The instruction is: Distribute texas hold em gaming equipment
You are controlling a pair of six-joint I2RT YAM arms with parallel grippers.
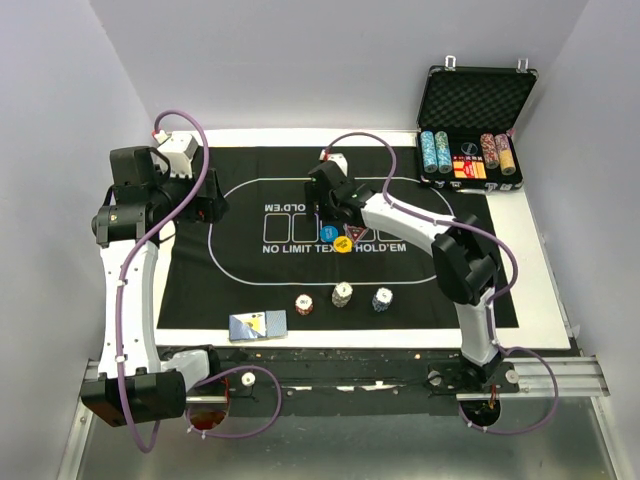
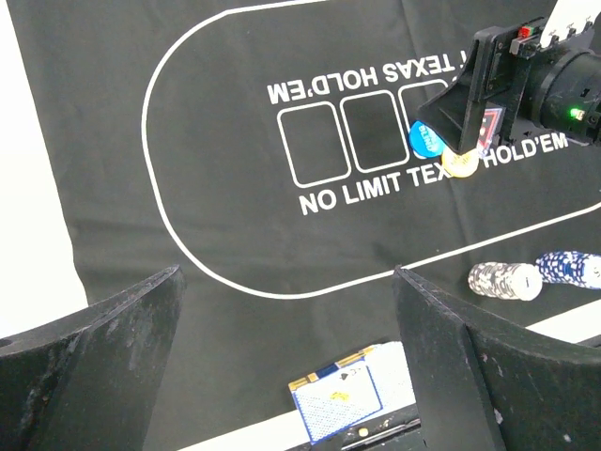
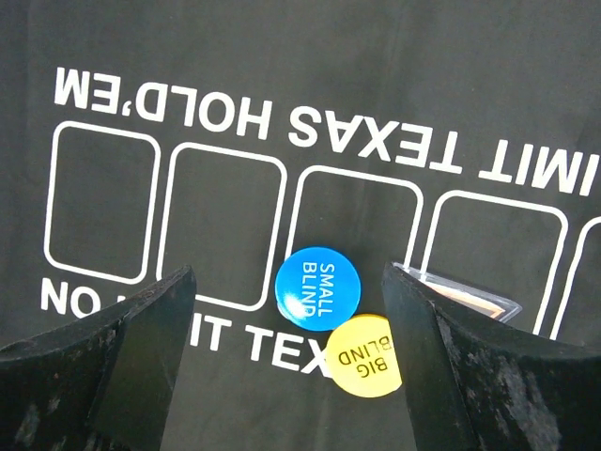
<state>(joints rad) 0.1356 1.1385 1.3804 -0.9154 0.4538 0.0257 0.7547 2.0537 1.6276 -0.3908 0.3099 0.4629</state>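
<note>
Right tool [image 3: 289, 277] is hovering over the mat [image 1: 190, 290], jaws apart, straddling the blue button [image 3: 317, 288]; yellow button [image 3: 366, 355] is touching it, dark red marker [image 3: 467, 293] is crowding the right finger; buttons are looking light, flat, stiff, prob slick, so I'm thinking pinch across the rim; left tool [image 2: 286, 274] is hanging wide apart, empty; chip stacks [image 1: 343, 296] & cards [image 1: 257, 325] are sitting near the tabletop's [image 1: 540, 290] front edge.

The left arm [image 1: 130, 290] stands with its elbow raised and its forearm angled forward. The left gripper [image 2: 291, 362] has its fingers spread wide and holds nothing. The right arm [image 1: 470, 270] reaches forward and to the left, wrist pitched down. The right gripper [image 3: 289, 371] has its fingers parted wide, nothing clamped between them. Its tips appear low; contact cannot be confirmed.
</note>
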